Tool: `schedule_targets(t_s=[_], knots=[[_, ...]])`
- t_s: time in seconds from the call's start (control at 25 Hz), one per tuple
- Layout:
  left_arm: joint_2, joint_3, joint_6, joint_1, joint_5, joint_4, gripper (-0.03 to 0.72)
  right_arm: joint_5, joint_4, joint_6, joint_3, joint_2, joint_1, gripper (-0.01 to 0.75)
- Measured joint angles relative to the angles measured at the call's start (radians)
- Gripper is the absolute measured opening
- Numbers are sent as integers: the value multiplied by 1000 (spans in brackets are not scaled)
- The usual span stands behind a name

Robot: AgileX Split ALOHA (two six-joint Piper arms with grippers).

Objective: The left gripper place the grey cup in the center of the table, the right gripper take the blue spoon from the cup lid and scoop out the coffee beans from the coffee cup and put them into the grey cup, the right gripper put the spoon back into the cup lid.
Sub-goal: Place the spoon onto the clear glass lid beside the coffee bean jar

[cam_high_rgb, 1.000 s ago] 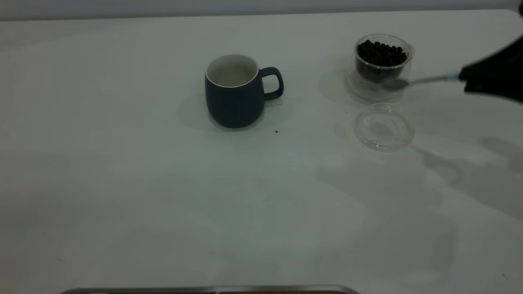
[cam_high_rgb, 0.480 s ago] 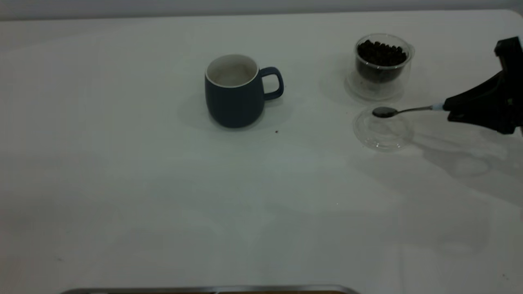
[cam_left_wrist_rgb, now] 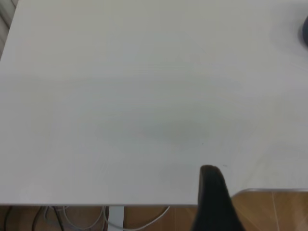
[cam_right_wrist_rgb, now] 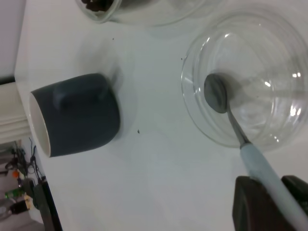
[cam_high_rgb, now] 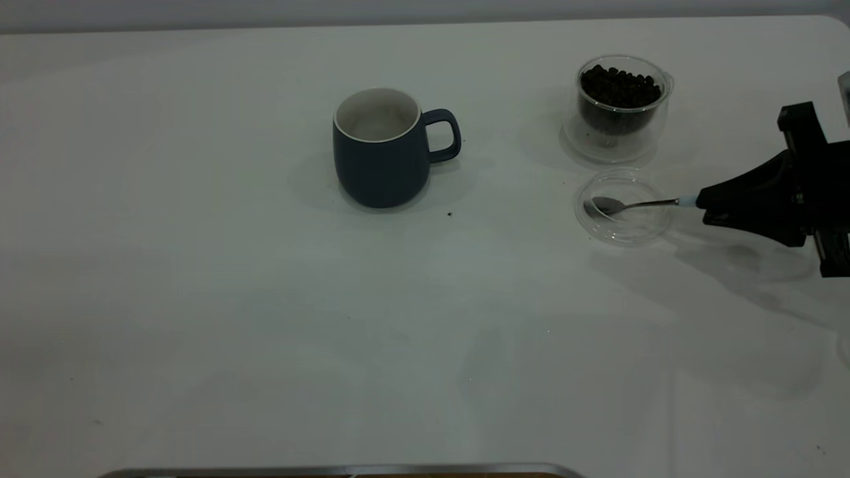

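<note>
The grey cup (cam_high_rgb: 382, 149) stands upright near the table's middle, handle to the right; it also shows in the right wrist view (cam_right_wrist_rgb: 77, 113). The coffee cup (cam_high_rgb: 621, 106) holds coffee beans (cam_high_rgb: 619, 85) at the back right. The clear cup lid (cam_high_rgb: 622, 207) lies in front of it. My right gripper (cam_high_rgb: 704, 201) is shut on the blue spoon's (cam_high_rgb: 637, 204) pale handle (cam_right_wrist_rgb: 262, 168); the spoon's bowl (cam_right_wrist_rgb: 215, 93) rests inside the lid (cam_right_wrist_rgb: 284, 38). One finger of my left gripper (cam_left_wrist_rgb: 211, 197) shows at the table's near edge.
The white table (cam_high_rgb: 232, 299) has a few dark specks, one just right of the grey cup's base (cam_high_rgb: 449, 214). A metal-edged strip (cam_high_rgb: 345, 470) runs along the near edge.
My right gripper has carried the spoon from beside the coffee cup toward the front and down, until the spoon's bowl sits in the lid. The grey cup has not moved.
</note>
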Motion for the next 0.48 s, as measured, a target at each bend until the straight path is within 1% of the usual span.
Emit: schedule_targets(t_s=[0.24, 0.48], knots=[[0, 0, 0, 0, 0, 0, 548, 25, 0, -71, -32, 28, 0, 107], [0, 0, 0, 0, 0, 0, 548, 25, 0, -115, -34, 29, 0, 107]])
